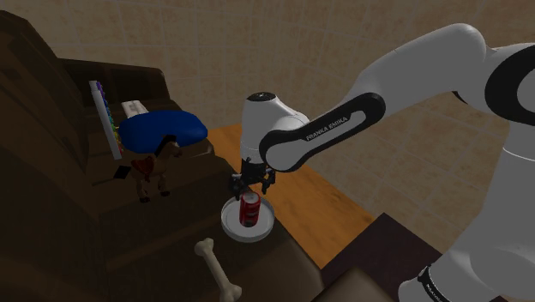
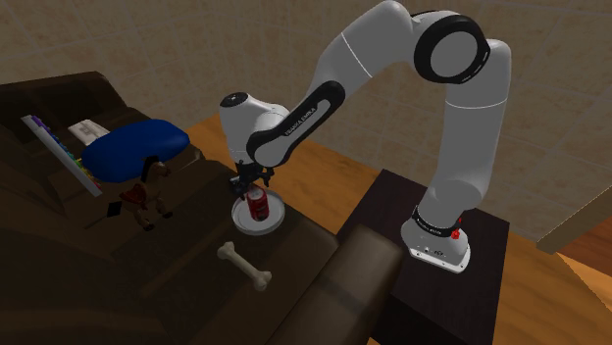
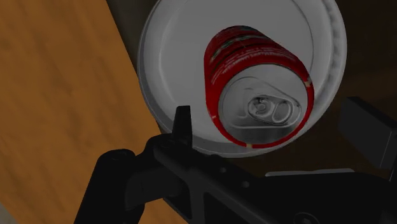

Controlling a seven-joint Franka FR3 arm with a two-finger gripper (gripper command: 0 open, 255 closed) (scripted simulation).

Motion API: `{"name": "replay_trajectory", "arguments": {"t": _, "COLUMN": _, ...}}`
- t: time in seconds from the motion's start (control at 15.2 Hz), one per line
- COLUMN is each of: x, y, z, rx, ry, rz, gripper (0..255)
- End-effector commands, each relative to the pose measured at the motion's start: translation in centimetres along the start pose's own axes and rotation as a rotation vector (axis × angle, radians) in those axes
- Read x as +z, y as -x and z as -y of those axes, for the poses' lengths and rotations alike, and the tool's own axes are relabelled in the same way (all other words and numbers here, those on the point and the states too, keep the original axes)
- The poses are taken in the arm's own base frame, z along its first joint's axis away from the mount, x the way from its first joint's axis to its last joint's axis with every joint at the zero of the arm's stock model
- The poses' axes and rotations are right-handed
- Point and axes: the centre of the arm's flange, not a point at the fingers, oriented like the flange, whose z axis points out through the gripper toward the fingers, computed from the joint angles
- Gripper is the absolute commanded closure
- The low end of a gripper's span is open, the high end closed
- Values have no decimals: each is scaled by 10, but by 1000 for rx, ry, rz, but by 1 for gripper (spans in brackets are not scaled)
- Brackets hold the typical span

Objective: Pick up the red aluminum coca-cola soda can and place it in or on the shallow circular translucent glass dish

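A red soda can [image 1: 249, 209] [image 2: 257, 206] stands upright inside the shallow round pale dish [image 1: 231, 225] [image 2: 275, 223], which rests on the brown sofa seat. My black gripper [image 1: 252, 183] [image 2: 250, 182] hovers just above the can, open. In the wrist view the can's silver top [image 3: 262, 108] sits between the two fingers [image 3: 183, 124], with a gap on each side, and the dish [image 3: 172, 51] spreads around it. Nothing is held.
A white bone [image 1: 216, 270] [image 2: 247, 265] lies on the seat near the dish. A blue cushion [image 1: 161, 129], a small brown toy horse [image 1: 154, 167] and a flat striped item [image 1: 105, 118] sit further back on the sofa. Wooden floor [image 1: 317, 214] borders the sofa's edge.
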Motion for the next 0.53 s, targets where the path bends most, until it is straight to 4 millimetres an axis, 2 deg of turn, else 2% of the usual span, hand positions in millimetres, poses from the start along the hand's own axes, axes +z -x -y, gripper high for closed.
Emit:
{"name": "replay_trajectory", "arguments": {"t": 0.0, "x": -13, "y": 0, "z": 0, "rx": 0, "ry": 0, "rz": 0, "gripper": 0}}
{"name": "replay_trajectory", "arguments": {"t": 0.2, "x": -50, "y": 0, "z": 0, "rx": 0, "ry": 0, "rz": 0, "gripper": 0}}
{"name": "replay_trajectory", "arguments": {"t": 0.46, "x": -50, "y": 0, "z": 0, "rx": 0, "ry": 0, "rz": 0, "gripper": 0}}
